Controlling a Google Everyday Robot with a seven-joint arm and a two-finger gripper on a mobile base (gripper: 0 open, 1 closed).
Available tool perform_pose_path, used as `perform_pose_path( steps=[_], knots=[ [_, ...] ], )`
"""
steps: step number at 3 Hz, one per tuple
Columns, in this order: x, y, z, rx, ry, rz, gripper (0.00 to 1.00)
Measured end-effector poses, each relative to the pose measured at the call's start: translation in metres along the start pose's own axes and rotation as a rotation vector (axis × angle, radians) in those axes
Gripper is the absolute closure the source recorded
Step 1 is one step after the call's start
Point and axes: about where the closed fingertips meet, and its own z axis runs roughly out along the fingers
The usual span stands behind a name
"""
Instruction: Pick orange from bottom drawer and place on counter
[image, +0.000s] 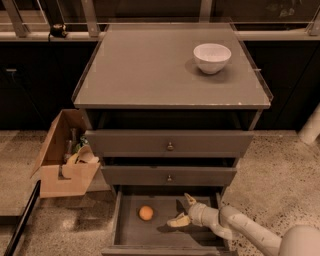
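Observation:
The orange (146, 213) lies on the floor of the open bottom drawer (130, 238), left of centre. My gripper (183, 210) is inside the drawer at its right side, just right of the orange and apart from it. Its fingers are spread open, one pointing up and back (189, 199), one low and forward (177, 221), and they hold nothing. The arm reaches in from the lower right. The counter (150, 70) is the flat top of the cabinet above.
A white bowl (212, 57) stands on the counter's back right. Two closed upper drawers with knobs (170, 146) sit above the open one. An open cardboard box (65, 155) with items stands on the floor left of the cabinet.

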Motion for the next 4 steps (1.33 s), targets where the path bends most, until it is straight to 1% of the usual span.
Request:
perform_pose_path(
  steps=[1, 2, 3, 4],
  knots=[
    [0.001, -0.001, 0.018, -0.042, 0.010, 0.009, 0.00],
    [-0.001, 0.000, 0.021, -0.046, 0.009, 0.004, 0.00],
    [-0.002, 0.002, 0.019, -0.037, 0.005, -0.005, 0.00],
    [0.005, 0.007, 0.037, -0.045, -0.064, -0.018, 0.00]
  ],
)
